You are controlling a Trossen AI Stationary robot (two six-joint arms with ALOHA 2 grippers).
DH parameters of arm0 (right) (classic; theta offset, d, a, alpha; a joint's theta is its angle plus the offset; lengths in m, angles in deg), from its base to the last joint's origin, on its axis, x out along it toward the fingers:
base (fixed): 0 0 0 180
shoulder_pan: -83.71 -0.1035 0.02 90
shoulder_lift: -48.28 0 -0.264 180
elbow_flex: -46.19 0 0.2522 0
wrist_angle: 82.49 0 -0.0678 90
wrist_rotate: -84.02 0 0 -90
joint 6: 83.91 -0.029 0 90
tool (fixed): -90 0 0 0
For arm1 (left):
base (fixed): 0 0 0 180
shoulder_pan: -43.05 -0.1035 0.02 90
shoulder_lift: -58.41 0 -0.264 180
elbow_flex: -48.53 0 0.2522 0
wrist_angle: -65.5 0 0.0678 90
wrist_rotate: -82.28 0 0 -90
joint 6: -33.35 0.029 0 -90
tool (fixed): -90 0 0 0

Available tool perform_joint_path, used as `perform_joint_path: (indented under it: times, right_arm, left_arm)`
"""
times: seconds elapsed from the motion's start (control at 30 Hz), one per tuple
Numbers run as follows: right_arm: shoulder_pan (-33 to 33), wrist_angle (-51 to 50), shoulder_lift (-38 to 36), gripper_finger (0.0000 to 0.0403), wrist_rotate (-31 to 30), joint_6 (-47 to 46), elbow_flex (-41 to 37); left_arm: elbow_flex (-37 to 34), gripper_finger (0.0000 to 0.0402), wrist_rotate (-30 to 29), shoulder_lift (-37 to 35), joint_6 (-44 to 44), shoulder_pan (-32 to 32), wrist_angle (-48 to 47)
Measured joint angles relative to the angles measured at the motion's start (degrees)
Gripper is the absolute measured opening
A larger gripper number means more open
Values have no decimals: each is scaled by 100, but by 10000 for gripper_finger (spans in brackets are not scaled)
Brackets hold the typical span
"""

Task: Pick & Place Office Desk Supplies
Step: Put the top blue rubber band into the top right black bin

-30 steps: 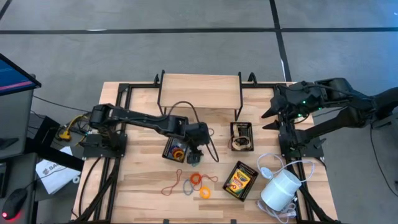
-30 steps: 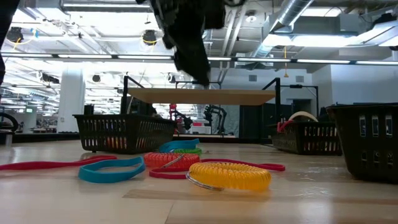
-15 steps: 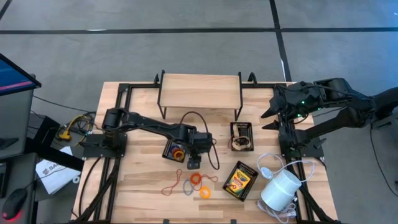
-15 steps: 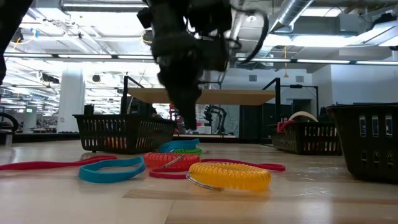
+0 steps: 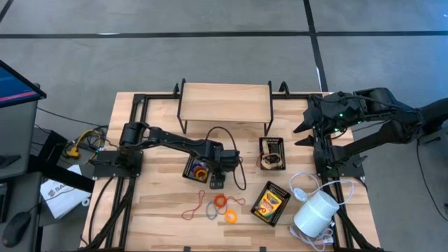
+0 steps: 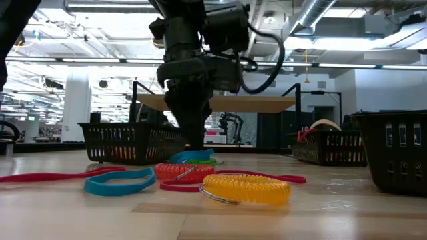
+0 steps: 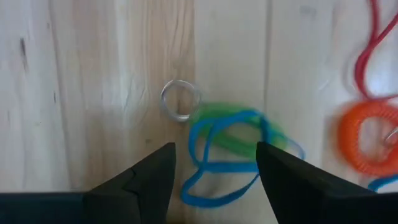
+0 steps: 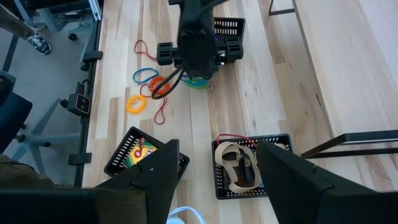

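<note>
Surroundings: a wooden surface (image 5: 161,210) carries a black mesh tray (image 5: 197,169) near the middle with coloured loops inside, a second mesh tray (image 5: 271,153) to its right with tan bands in it, and a raised wooden shelf (image 5: 225,103) along the far edge.
Near corner: a white cylinder (image 5: 316,213) with a white cord lies at the right front, just beside a crayon box (image 5: 269,202) sitting in its own dark tray.
Left pincer (image 5: 218,183): reaches in from the left and hangs low just in front of the middle tray, pointing down at the boards; its fingers (image 7: 134,183) are spread wide and hold nothing.
Under the left pincer: a blue loop (image 7: 217,158) lying over a green loop (image 7: 239,127), with a small metal ring (image 7: 180,100) touching their edge; all lie flat on the boards between the fingers' line.
Blue loop's axis: stretched and folded, its long side running roughly across the gap between the two fingers.
In the way: the arm's black cable (image 5: 234,157) arcs over bare boards to the right of the wrist; the tray wall stands just behind the loops.
Other loops: an orange coil (image 5: 220,201), a yellow coil (image 5: 230,217), a long red loop (image 5: 194,208) and a blue band (image 6: 121,180) lie scattered nearer the front edge, close together, some touching.
Right pincer (image 8: 214,171): parked high off the right rear corner of the surface, well apart from the supplies; fingers parted, empty.
</note>
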Motion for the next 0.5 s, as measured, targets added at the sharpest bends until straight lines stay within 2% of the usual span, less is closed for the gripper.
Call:
perform_joint_path:
  times: [0.33, 0.43, 0.5]
  right_arm:
    - [0, -8, 0, 211, 0, -93, 0]
    - [0, -9, 0, 211, 0, -93, 0]
    - [0, -9, 0, 211, 0, -82, 0]
  left_arm:
    - [5, 209, 41, 157, 83, -171, -12]
    - [4, 181, 399, 172, 196, -185, -232]
    - [4, 145, 580, 172, 300, -159, -345]
